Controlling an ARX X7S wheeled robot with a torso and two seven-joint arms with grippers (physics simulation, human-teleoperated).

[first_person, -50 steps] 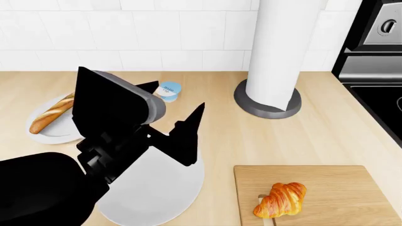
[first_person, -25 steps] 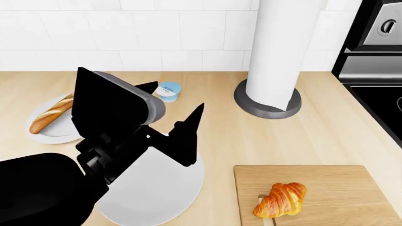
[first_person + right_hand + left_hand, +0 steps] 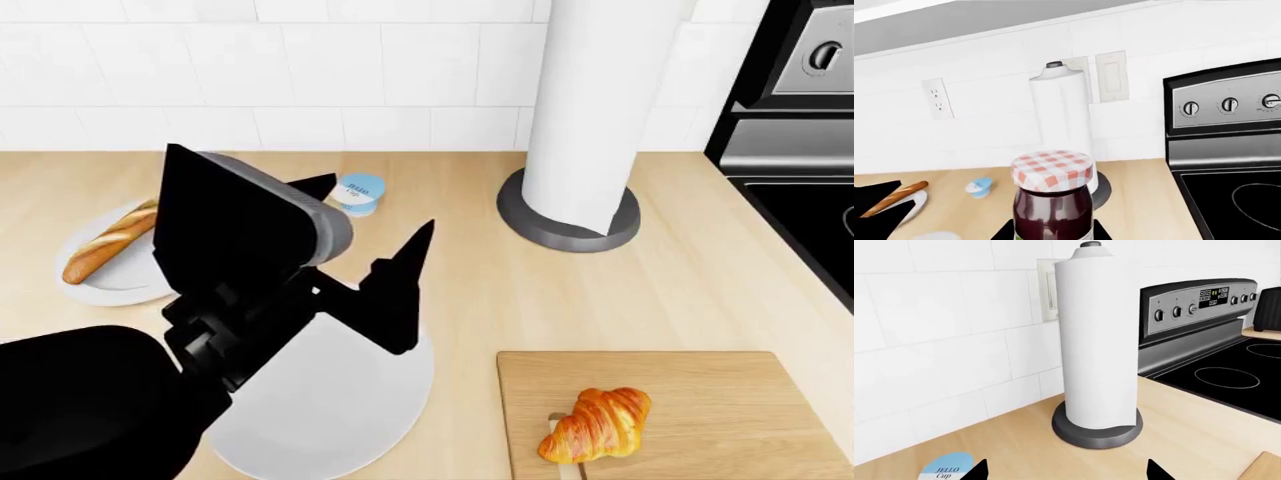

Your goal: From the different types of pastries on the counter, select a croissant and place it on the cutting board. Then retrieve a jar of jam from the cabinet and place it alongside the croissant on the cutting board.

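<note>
Small curved golden-orange croissant (image 3: pixel 597 425) lying on the rectangular light wooden cutting board (image 3: pixel 721 390), at its near left part, over the slot-like handle groove. Board set on the light beige wood-look desk (image 3: pixel 454 200), at the near right. Small glass jar of dark red-brown jam (image 3: pixel 1053 200) with red-and-white checked lid clamped in the right tool (image 3: pixel 1052 232), held upright above the desk; only dark finger parts showing at either side of the glass in the right wrist view. No label text readable on the jar.

Black left tool (image 3: pixel 374 235) raised over the desk left of centre, its two pointed fingers (image 3: pixel 407 260) spread apart with nothing between. Below it, a round white plate (image 3: pixel 347 410) at the near left. Farther left, another white plate (image 3: pixel 114 285) carrying a long golden-brown baguette (image 3: pixel 110 240).

Small blue-and-white cup (image 3: pixel 359 192) just beyond the left tool, lid reading "JELLO Cup" in the left wrist view (image 3: pixel 947 471). Tall white paper-towel roll on a dark grey round base (image 3: pixel 574 110) at the far right of the desk, against the white tiled wall. Black stove with knobs and a small lit display (image 3: pixel 1201 335) right of it; digits too small to read.
</note>
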